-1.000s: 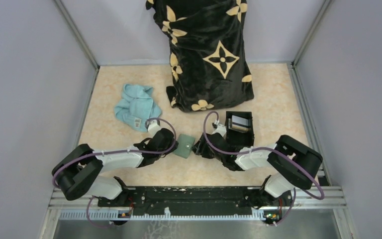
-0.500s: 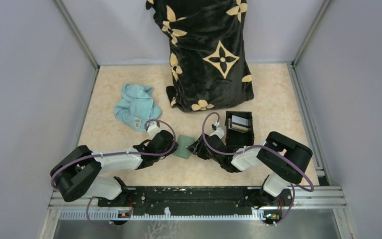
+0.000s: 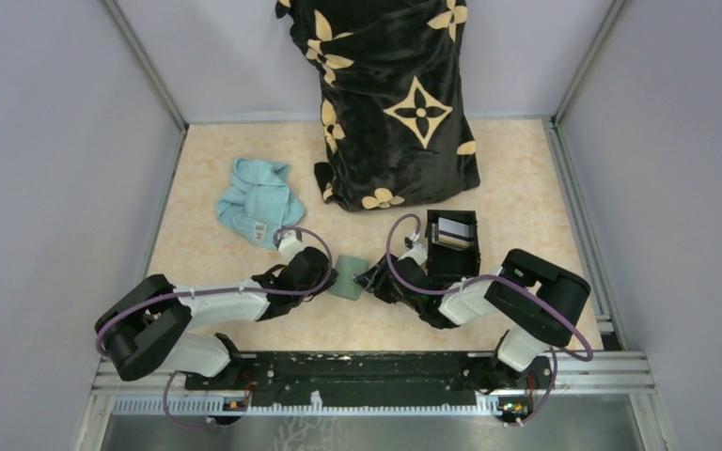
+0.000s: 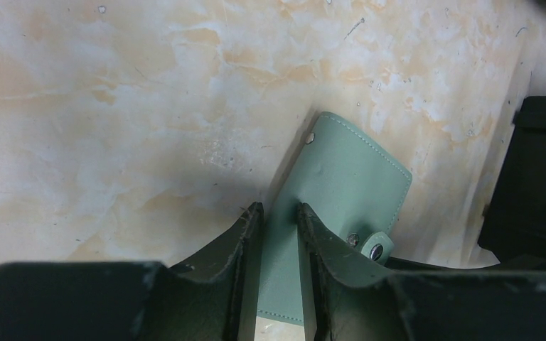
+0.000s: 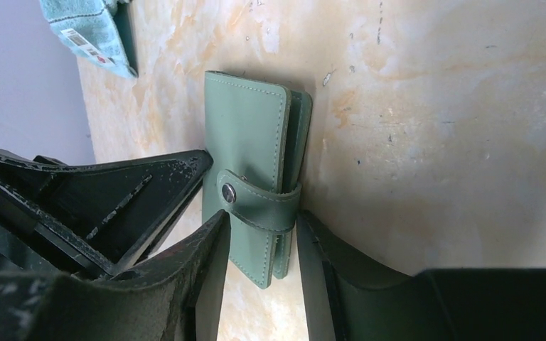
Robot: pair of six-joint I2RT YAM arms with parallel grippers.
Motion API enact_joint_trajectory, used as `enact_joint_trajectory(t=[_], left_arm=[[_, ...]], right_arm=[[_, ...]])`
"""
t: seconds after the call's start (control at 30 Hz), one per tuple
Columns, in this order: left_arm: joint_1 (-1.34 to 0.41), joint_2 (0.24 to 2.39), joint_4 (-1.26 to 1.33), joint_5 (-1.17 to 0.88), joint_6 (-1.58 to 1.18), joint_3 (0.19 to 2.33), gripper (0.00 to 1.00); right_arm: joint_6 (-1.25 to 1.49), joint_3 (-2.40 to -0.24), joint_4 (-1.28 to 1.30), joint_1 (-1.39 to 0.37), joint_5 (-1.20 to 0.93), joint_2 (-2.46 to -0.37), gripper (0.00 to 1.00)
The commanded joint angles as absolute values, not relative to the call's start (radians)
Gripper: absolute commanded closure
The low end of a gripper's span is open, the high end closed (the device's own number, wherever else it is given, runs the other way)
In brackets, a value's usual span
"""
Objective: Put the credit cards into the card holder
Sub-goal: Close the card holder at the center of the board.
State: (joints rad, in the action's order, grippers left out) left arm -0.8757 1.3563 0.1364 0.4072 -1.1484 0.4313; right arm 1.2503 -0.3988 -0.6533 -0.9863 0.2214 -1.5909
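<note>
The sage-green card holder (image 3: 349,278) lies closed between the two arms, its snap strap unfastened. My left gripper (image 3: 326,275) holds its left side; in the left wrist view my left gripper (image 4: 279,207) has its jaws narrow, with the card holder (image 4: 348,177) filling the gap. My right gripper (image 3: 374,280) is at its right side; in the right wrist view my right gripper (image 5: 261,217) has its jaws closed on the strap end of the card holder (image 5: 245,128). The credit cards (image 3: 453,228) show as pale faces inside the black box (image 3: 454,252).
A light blue cloth (image 3: 257,202) lies at the back left. A black fabric bag with tan flower marks (image 3: 395,103) stands at the back centre. The black box sits just behind my right gripper. Grey walls enclose the table on three sides.
My right arm has shifted left toward the card holder and its jaws have narrowed round the strap end. The left arm and the card holder have barely moved.
</note>
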Motion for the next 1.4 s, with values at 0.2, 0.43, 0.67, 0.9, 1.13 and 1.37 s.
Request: enact_joint_trajectory(t=[0.2,0.43,0.67,0.9,1.13,1.37], left_arm=[[-0.897,1.393,0.015,0.361,-1.145,0.385,0.69],[-0.901,1.396,0.016,0.361,-1.148,0.382,0.69],[-0.903,1.391,0.018,0.363,-1.149,0.380,0.69],[-0.904,1.396,0.018,0.365,-1.148,0.379,0.69],[-0.905,1.400,0.018,0.367,-1.142,0.386,0.69],[-0.904,1.394,0.012,0.370,-1.141,0.387,0.69]], right_arm=[[1.298,-0.382,-0.624,-1.000,0.252,-1.606,0.59],[1.321,-0.386,-0.645,-0.999,0.248,-1.630,0.60],[1.315,-0.410,-0.606,-0.998,0.239,-1.644,0.61],[1.295,-0.424,-0.590,-0.996,0.230,-1.642,0.55],[1.301,-0.431,-0.580,-0.984,0.225,-1.637,0.51],[1.309,-0.444,-0.549,-0.973,0.215,-1.643,0.53]])
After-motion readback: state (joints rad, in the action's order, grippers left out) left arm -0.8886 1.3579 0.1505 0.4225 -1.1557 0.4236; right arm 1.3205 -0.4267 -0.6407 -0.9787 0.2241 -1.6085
